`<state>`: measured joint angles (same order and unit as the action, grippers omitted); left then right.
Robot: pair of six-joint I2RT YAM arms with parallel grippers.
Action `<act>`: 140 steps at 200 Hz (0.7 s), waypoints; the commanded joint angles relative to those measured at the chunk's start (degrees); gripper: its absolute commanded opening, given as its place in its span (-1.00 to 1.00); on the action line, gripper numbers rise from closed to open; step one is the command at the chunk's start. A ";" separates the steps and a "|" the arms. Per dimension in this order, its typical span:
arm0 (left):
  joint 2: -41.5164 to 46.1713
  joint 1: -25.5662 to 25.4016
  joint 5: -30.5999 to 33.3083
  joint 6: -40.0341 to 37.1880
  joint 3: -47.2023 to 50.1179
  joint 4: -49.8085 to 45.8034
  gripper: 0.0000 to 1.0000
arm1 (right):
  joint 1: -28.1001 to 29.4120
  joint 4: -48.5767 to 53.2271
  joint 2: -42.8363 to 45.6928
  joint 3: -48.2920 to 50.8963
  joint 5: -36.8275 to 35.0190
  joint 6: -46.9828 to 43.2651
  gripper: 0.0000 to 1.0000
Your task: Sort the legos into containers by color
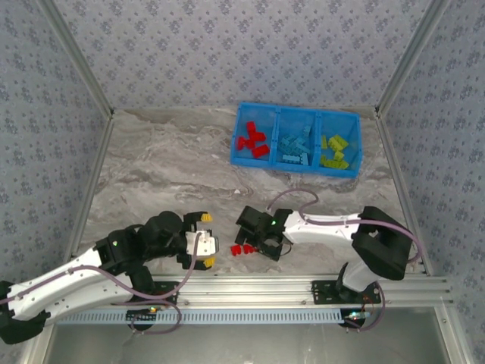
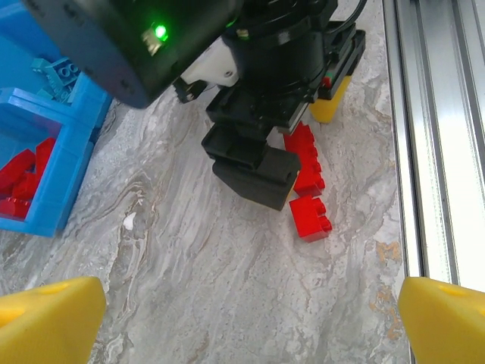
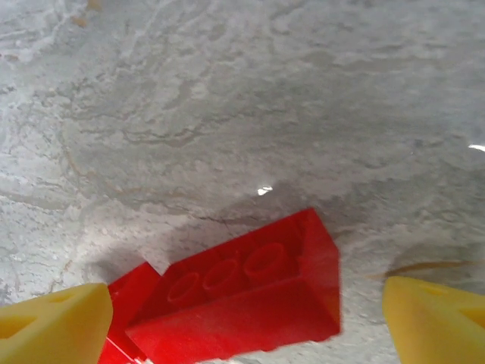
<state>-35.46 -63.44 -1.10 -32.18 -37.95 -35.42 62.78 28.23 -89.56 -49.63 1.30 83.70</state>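
Down at the near edge, the right end effector hangs low over a red brick. Its yellow fingertips are spread wide, with a gap on both flanks and nothing clamped. A second red brick lies just beside the first, at its left end.

The left end effector faces them across a bare strip of worktop, jaws wide apart and empty. From that left wrist camera, the two bricks sit near the aluminium rail, so room is tight on that side.

The top view shows what the wrists can't: plenty of open worktop between the arms and the blue tray, which is just right of centre, close to the back wall. It also gives the sorting:
- red bricks in the left compartment
- light blue bricks in the middle
- yellow-green bricks on the right

A green light glows on the right wrist.
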 commanded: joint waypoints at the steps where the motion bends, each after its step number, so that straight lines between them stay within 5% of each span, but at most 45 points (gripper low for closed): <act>1: 0.04 -0.22 -1.53 -1.07 0.07 0.35 0.98 | 0.39 3.33 -2.45 -2.12 -1.30 4.95 0.68; 98: 0.13 0.40 -1.80 -1.06 1.13 1.06 0.98 | -2.12 8.94 -1.82 -2.66 -7.95 7.17 -0.11; 140: 1.41 1.83 -8.44 -1.46 1.88 2.47 0.98 | -5.02 11.67 1.69 -1.82 -10.81 4.58 -0.56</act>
<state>-35.22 -62.65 -3.90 -32.58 -36.53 -35.16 59.24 35.27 -91.09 -51.16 -5.19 88.97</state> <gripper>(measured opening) 0.993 0.267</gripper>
